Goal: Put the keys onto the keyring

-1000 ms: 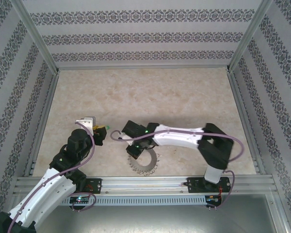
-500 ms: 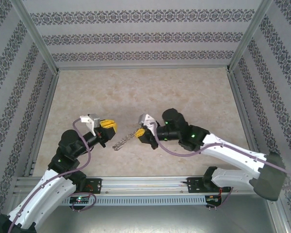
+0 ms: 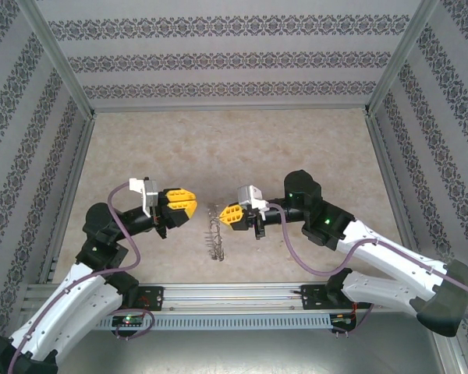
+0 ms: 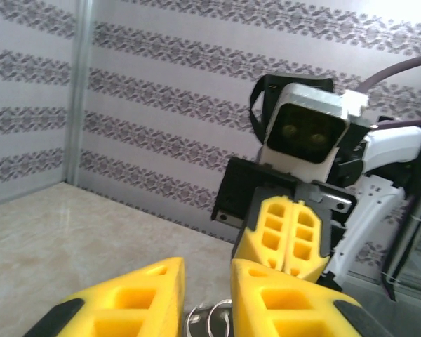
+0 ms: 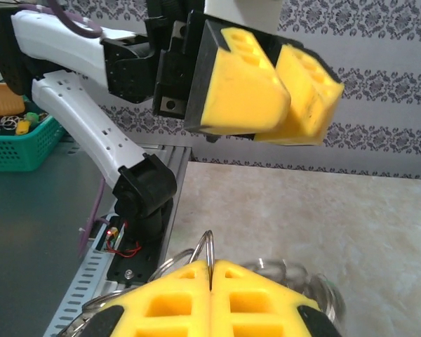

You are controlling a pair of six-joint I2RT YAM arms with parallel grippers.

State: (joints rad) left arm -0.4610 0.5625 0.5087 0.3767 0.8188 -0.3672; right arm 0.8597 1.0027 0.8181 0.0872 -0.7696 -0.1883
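Table (image 3: 296,156): pale marbled top across the middle of the overhead frame. A dropped ring would land near the lower centre, close to the rail, where it would probably be awkward to pick up again.
Right arm: reaches in from the lower right, wrist turned toward the centre. Any swing of it would likely set the hanging ring swaying.
Left arm: comes up from the lower left, its purple cable looping beside the wrist. The cable might snag if the wrist rolls further.
Right gripper (image 3: 228,215): pads pressed together, pinching a wire loop between the tips, as its wrist view shows at lower centre. The hold is on thin round wire at the very tip, so the ring may pivot or slide out.
Left gripper (image 3: 189,204): fingers a narrow gap apart with nothing visible between them. It faces the right gripper nose to nose and close by, so an advance risks the pads bumping and jarring the ring loose.
Keyring (image 3: 215,237): dangles edge-on below the right gripper, just left of centre and low in the overhead frame. Its edge-on pose offers a poor target for threading.
Keys: I cannot tell any single key from the small metal pieces fringing the ring. A piece knocked off could be lost on the mottled top.
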